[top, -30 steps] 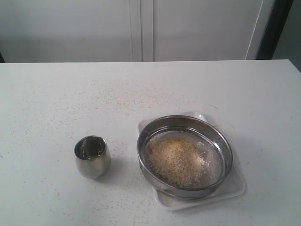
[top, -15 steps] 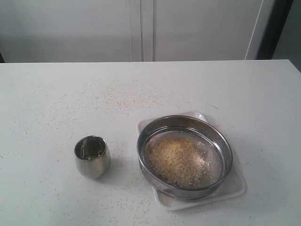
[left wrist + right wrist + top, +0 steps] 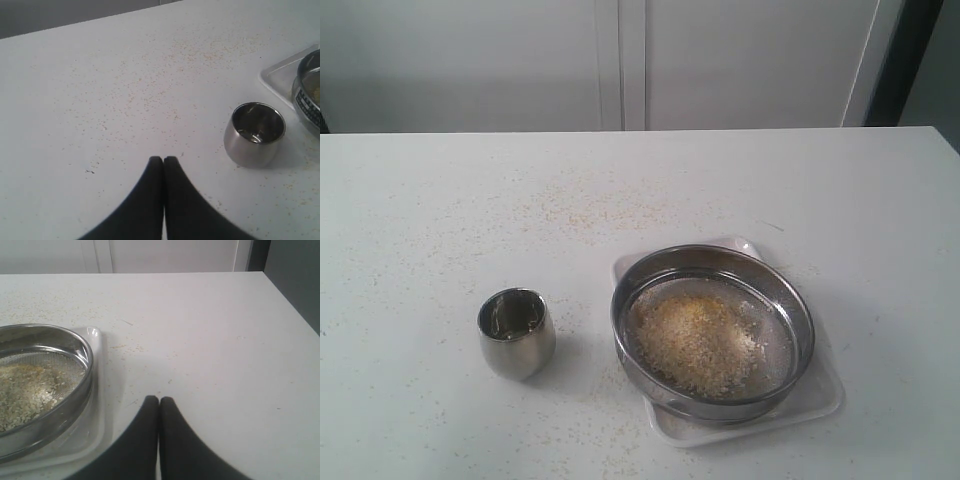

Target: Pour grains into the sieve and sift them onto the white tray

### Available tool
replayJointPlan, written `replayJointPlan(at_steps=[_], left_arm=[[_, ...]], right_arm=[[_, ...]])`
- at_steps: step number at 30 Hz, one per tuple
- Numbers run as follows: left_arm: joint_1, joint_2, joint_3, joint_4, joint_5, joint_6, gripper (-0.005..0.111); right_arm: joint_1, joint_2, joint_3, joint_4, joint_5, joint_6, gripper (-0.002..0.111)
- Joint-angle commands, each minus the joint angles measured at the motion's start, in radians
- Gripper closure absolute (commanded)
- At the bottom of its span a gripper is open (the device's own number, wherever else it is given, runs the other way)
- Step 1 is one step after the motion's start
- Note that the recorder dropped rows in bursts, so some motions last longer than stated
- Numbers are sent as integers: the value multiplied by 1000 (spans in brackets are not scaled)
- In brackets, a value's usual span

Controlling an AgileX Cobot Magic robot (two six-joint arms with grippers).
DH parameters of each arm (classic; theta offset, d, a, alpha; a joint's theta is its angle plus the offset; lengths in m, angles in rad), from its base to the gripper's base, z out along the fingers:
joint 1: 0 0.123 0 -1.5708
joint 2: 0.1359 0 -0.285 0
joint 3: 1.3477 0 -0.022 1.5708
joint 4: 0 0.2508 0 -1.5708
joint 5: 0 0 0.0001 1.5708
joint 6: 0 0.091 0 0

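The sieve [image 3: 712, 262] rests on the white tray [image 3: 820, 398] right of the table's middle, holding a heap of pale and yellow grains [image 3: 692, 342]. Both arms are outside the exterior view. My left gripper [image 3: 163, 159] is shut and empty over bare table, apart from the steel cup [image 3: 254, 134]. In the left wrist view only an edge of the sieve [image 3: 306, 100] and a corner of the tray [image 3: 280, 80] show. My right gripper [image 3: 159, 399] is shut and empty beside the tray [image 3: 97, 405], with the sieve [image 3: 75, 390] and grains [image 3: 27, 390] close by.
A small rounded steel cup [image 3: 517, 333] stands upright and looks empty, left of the sieve. Sparse crumbs [image 3: 585, 212] lie scattered over the white table. The table's right edge [image 3: 292, 302] shows in the right wrist view. White cabinet doors stand behind the table.
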Motion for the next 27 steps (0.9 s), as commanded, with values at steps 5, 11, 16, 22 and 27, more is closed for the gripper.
replayJointPlan(at_steps=[5,11,16,22,27], left_arm=[[0,-7,3,-7,9,-189,107],[-7,-7,3,108,27,-189,107],[-61,-7,3,171,28,-143,107],[-81,-7,7,230,25,-143,107],[-81,-7,7,230,25,-146,107]], right_arm=[[-3,-5,6,-2,-14,5,108],[-3,-5,6,-2,-14,5,108],[-3,-5,6,-2,-14,5,108],[-3,-5,6,-2,-14,5,108],[-3,-5,6,-2,-14,5,108]])
